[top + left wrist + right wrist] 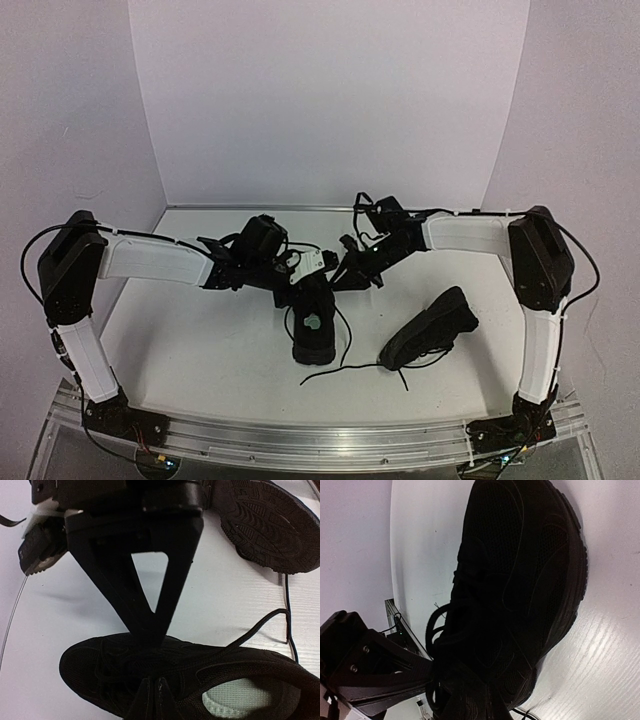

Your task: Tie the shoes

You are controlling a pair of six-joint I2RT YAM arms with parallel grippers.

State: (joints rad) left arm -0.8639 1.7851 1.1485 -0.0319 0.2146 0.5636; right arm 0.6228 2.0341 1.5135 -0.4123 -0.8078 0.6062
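Upright shoe lies heel nearest, toe pointing away; second shoe tipped sideways.

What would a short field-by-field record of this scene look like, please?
upright shoe: centre of table, pale insole showing, untied
tipped shoe: to its right, on its side, sole showing
laces: loose, trailing on the table
left fingers: closed, over the upright shoe's lacing
right fingers: at the same shoe's lacing; grip unclear

Black sneaker upright mid-table, pale insole label showing, laces loose, second sneaker on its side, right
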